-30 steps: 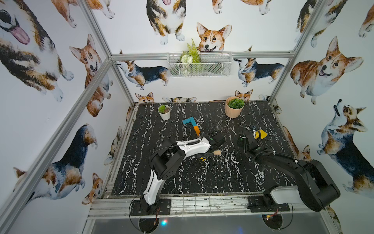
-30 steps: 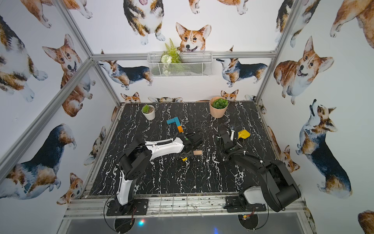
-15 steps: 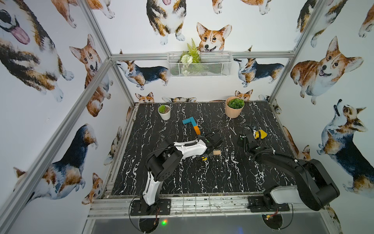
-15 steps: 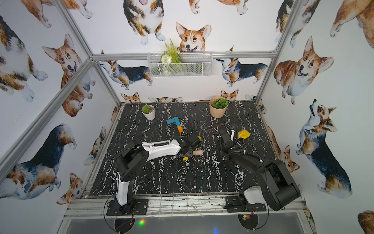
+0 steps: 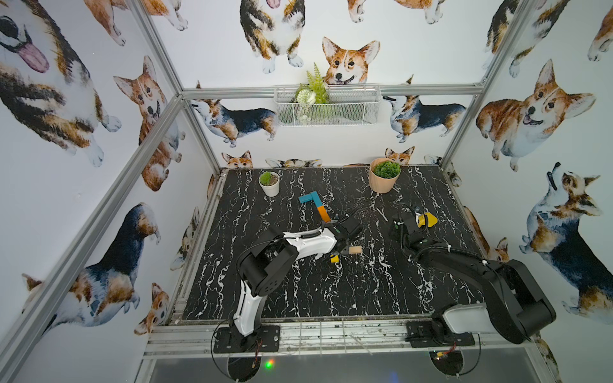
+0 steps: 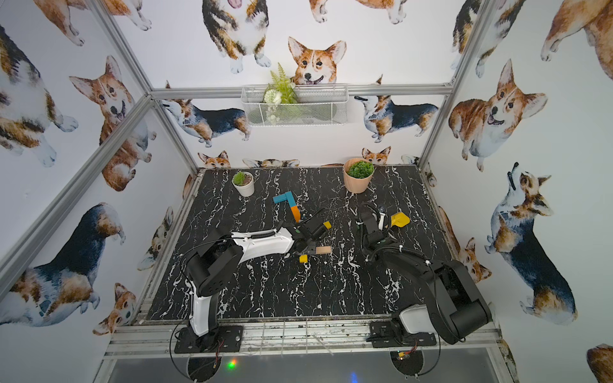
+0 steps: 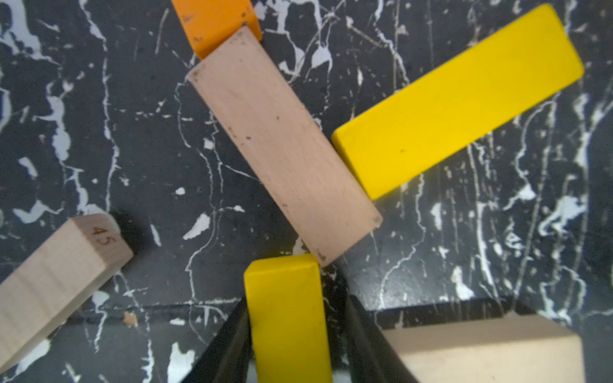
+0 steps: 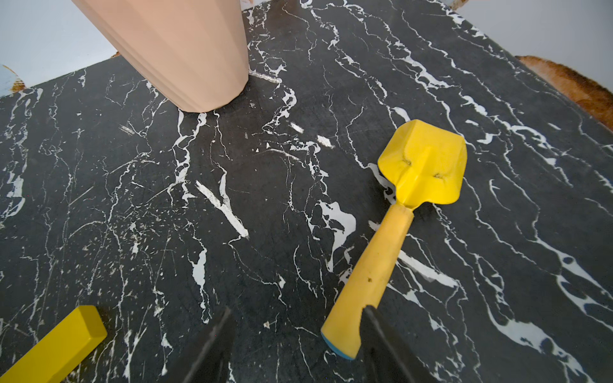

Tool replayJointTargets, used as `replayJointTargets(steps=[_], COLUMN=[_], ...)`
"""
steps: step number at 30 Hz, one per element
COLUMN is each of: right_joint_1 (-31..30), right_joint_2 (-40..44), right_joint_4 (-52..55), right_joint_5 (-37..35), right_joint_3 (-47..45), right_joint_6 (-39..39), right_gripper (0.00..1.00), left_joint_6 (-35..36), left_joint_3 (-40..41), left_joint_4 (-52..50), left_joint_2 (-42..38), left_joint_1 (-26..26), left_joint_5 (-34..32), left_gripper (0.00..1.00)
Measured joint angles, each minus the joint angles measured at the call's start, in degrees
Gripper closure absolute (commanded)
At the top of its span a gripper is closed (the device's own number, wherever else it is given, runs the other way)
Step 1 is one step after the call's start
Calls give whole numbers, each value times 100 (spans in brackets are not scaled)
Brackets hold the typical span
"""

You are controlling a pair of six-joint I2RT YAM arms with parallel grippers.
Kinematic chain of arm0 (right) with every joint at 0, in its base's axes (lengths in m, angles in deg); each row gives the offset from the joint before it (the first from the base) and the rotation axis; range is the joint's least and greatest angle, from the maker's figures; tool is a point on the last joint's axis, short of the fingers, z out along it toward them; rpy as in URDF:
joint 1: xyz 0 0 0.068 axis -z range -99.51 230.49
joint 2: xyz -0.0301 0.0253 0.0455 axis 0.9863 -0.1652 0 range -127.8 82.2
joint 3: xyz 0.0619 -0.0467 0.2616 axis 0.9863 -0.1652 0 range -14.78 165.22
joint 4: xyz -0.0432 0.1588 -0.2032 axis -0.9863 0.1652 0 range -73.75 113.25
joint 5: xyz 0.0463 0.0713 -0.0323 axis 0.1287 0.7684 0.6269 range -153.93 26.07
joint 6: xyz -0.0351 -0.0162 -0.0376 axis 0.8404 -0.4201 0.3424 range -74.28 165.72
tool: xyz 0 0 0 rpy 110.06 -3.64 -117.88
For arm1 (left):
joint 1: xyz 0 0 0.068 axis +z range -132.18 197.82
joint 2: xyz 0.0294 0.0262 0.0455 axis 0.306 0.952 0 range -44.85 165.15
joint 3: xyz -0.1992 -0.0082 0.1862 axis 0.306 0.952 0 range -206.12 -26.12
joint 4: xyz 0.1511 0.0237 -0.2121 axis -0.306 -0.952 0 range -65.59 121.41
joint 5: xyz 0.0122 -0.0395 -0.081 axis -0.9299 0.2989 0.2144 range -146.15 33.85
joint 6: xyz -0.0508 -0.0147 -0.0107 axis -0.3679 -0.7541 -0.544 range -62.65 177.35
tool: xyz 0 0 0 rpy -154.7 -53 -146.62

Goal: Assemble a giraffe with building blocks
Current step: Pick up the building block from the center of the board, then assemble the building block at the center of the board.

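The giraffe lies on the black marble table in both top views. It has a teal head and neck [image 5: 311, 199], then an orange block [image 5: 324, 214]. In the left wrist view a tan block [image 7: 282, 142] continues from that orange block [image 7: 215, 20]. A long yellow block [image 7: 457, 99] touches its side. My left gripper [image 7: 298, 331] straddles a second yellow block [image 7: 287, 315]. One finger lies against the block, and a thin gap shows at the other. My right gripper [image 8: 297, 331] stands open over the table.
Loose tan blocks lie beside the left gripper [image 7: 56, 275] [image 7: 481, 348]; one shows in a top view [image 5: 355, 249]. A yellow toy shovel [image 8: 398, 232] lies with its handle end just inside one right finger. A peach plant pot [image 5: 384, 179] and a white plant pot [image 5: 269, 187] stand at the back.
The left jaws have narrowed round the yellow block while the left arm shifted slightly. The right arm and the blocks have stayed where they were.
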Motion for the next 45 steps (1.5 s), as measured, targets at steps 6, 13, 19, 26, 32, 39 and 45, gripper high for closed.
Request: replayJointTargets(steps=[6, 13, 19, 26, 32, 39, 45], right_joint_1=[28, 55, 55, 136, 297, 472, 527], right_joint_2=[28, 50, 57, 205, 656, 1263, 1250], right_joint_4=[4, 13, 20, 50, 164, 164, 162], right_joint_5=[24, 92, 101, -31, -208, -361, -319], right_joint_3=[0, 0, -2, -109, -367, -734, -785], right_joint_6=[-7, -28, -76, -267, -511, -756, -802], right_gripper=[36, 36, 36, 36, 36, 36, 36], left_joint_6=[142, 505, 1692, 3744, 5099, 6039, 6454], left_joint_3=[553, 595, -754, -2350, -3932, -4852, -5283], left_joint_4=[208, -686, -1217, -708, -417, -455, -527], left_joint_2=[-479, -905, -1141, -138, 1257, 2197, 2677], left_joint_1=[11, 7, 11, 70, 225, 494, 494], left_joint_5=[9, 66, -315, -459, 695, 2063, 2350], left_gripper=[99, 100, 100, 100, 100, 100, 100])
